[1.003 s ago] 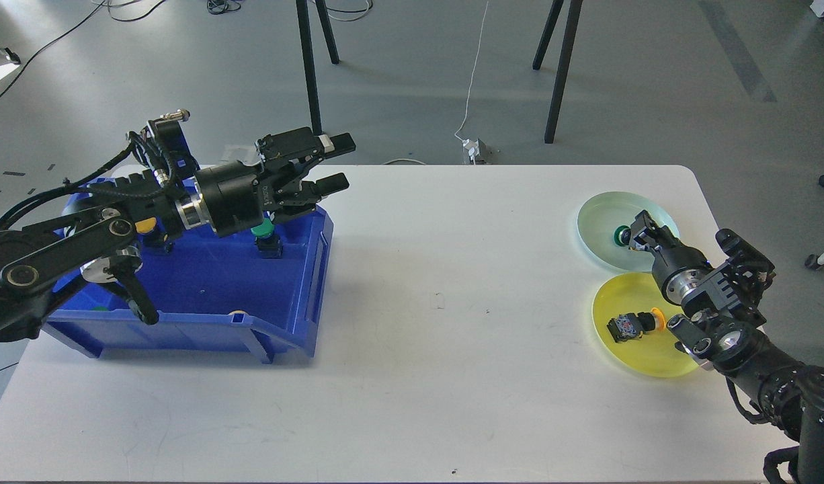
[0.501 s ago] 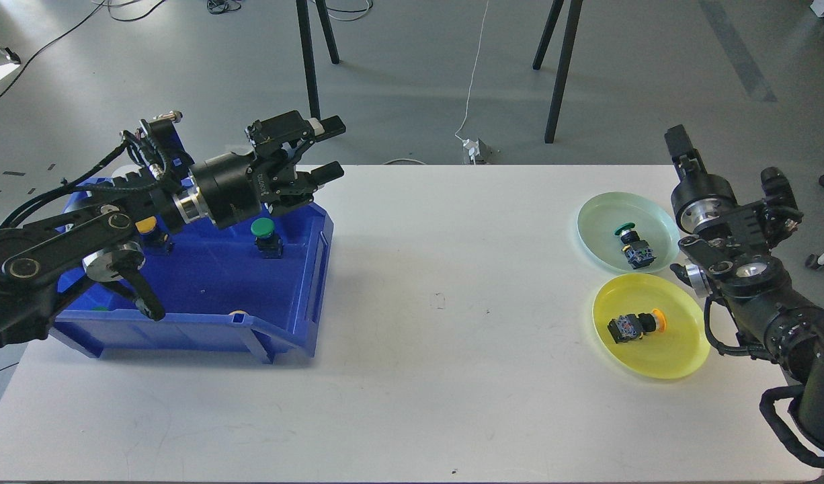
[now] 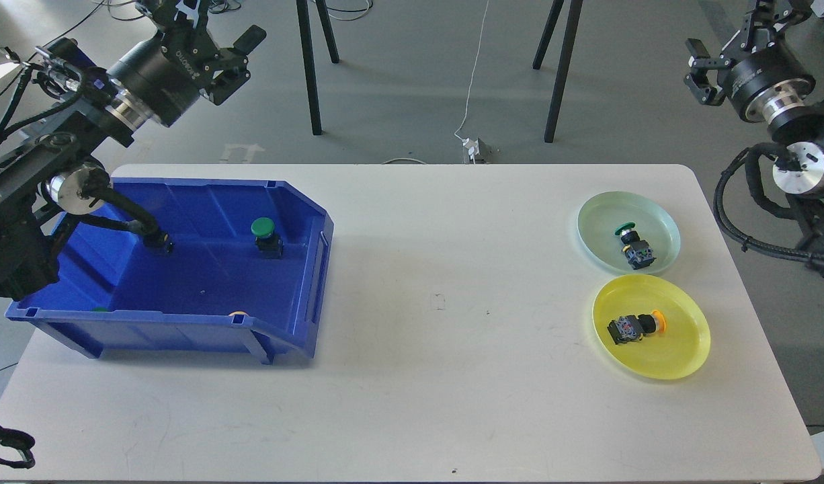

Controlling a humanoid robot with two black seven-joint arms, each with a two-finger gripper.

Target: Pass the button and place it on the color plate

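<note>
A green-capped button [image 3: 265, 233] stands in the blue bin [image 3: 183, 333] at the left. The pale green plate [image 3: 597, 218] holds a green button [image 3: 631, 243]. The yellow plate [image 3: 681, 349] holds an orange-capped button [image 3: 634, 327]. My left gripper [image 3: 217, 23] is raised high above the bin's far left, open and empty, with its upper finger cut off by the frame's top edge. My right gripper [image 3: 765, 17] is raised at the top right, far above the plates. It reaches the frame's top edge.
Another button [image 3: 158, 240] in the bin is partly hidden behind my left arm's cable. Small green and orange caps show at the bin's near wall. The white table [image 3: 439, 376] ends just right of the plates. Stand legs are on the floor behind.
Both arms have lifted up and away. The right gripper left the green button lying on the green plate and rose to the top right. The left gripper rose from the bin, empty.
</note>
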